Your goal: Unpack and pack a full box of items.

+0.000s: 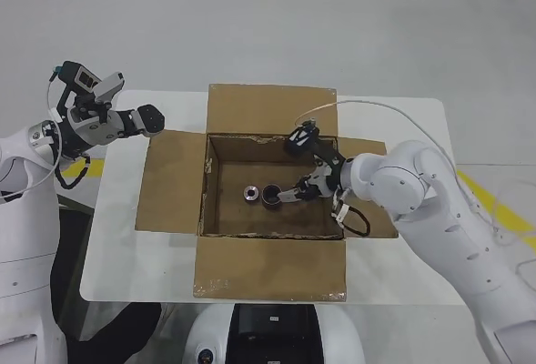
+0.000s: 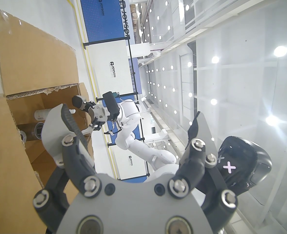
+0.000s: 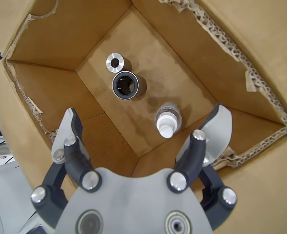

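White table [image 1: 122, 255], cardboard box [image 1: 269, 109], bright hall [image 2: 231, 49]

A white table [image 1: 113, 259] stands on a pale grey floor [image 1: 249, 41], where a yellow line [image 1: 519, 221] runs slantwise past the table's right side. Farther off in the hall, blue partition panels [image 2: 102, 8] stand in dark frames beside a white panel [image 2: 109, 69]. Many round lamps [image 2: 215, 59] shine in rows on the high white ceiling [image 2: 243, 79].
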`<state>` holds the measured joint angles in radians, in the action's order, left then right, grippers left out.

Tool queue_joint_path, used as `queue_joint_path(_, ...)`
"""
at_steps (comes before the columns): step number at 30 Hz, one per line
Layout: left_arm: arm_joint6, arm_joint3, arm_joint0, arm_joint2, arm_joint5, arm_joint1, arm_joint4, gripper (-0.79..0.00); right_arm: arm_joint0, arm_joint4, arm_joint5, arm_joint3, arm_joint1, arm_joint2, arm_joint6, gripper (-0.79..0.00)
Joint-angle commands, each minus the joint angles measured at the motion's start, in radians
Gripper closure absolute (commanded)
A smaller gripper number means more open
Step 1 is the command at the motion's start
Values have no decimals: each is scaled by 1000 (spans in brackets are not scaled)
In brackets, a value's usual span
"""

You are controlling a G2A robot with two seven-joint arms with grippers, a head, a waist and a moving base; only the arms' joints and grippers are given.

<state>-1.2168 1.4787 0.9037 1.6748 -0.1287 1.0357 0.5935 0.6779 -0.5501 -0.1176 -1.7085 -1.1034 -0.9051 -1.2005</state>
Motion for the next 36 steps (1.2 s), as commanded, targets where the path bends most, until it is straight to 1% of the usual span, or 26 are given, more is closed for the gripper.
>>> queue_joint_path(1,0,0,0,0,0,0,0,-785,-10,19,9,19,-4,6,-8,-785)
queue_joint_path(14,0,0,0,0,0,0,0,-785,-82,31,111,110,-34,86,-69,-785)
queue_joint_path(22,0,0,0,0,0,0,0,-785,-108,15,157,146,-49,119,-77,-779)
queue_joint_path(23,0,0,0,0,0,0,0,-785,-109,10,163,148,-51,123,-79,-736)
queue_joint_path(25,0,0,0,0,0,0,0,-785,-111,5,173,152,-53,128,-80,-717)
queue_joint_path(29,0,0,0,0,0,0,0,-785,-113,-9,190,161,-58,135,-75,-625)
queue_joint_path(30,0,0,0,0,0,0,0,-785,-113,-13,194,162,-59,137,-73,-619)
queue_joint_path(31,0,0,0,0,0,0,0,-785,-114,-19,200,163,-60,139,-75,-591)
queue_joint_path(32,0,0,0,0,0,0,0,-785,-114,-24,206,164,-61,142,-76,-536)
queue_joint_path(34,0,0,0,0,0,0,0,-785,-116,-36,219,163,-63,147,-79,-508)
queue_joint_path(36,0,0,0,0,0,0,0,-785,-118,-52,235,162,-65,152,-85,-511)
